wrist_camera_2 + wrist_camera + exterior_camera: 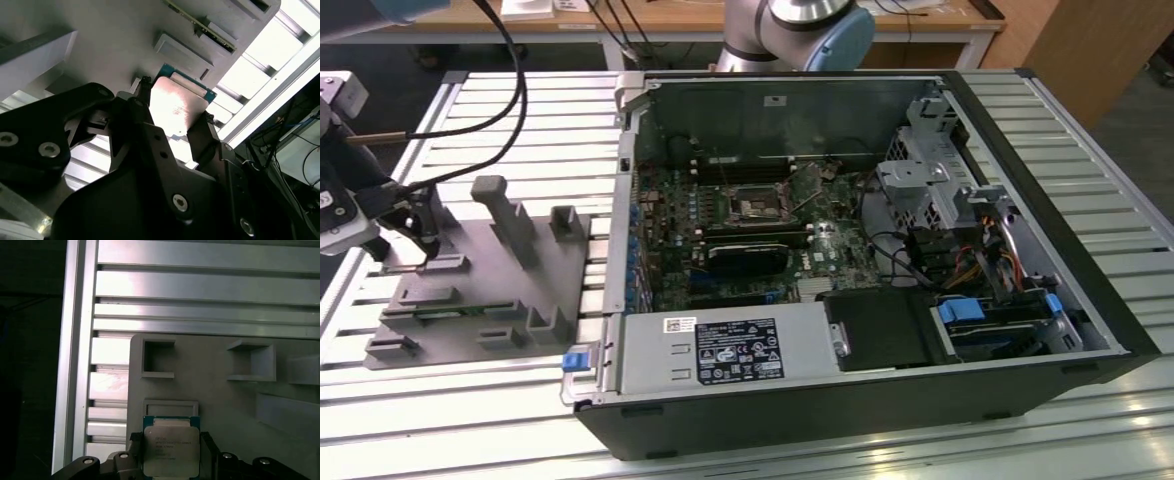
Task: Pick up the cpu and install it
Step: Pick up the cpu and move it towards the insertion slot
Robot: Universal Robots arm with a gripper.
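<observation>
Grey upright posts (pixel 498 205) stand close around the pincer (pixel 169 447), which grips the cpu (pixel 175 107) over the fixture (pixel 480 290). Across the tabletop (pixel 467 400), the open case (pixel 854 405) leaves its socket (pixel 757 207) clear from above, with cables (pixel 903 250) nearby.

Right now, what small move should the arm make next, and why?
Probably a short straight lift: the gripper looks closed on the cpu, which lies low against the grey fixture, whose posts stand close by.
</observation>
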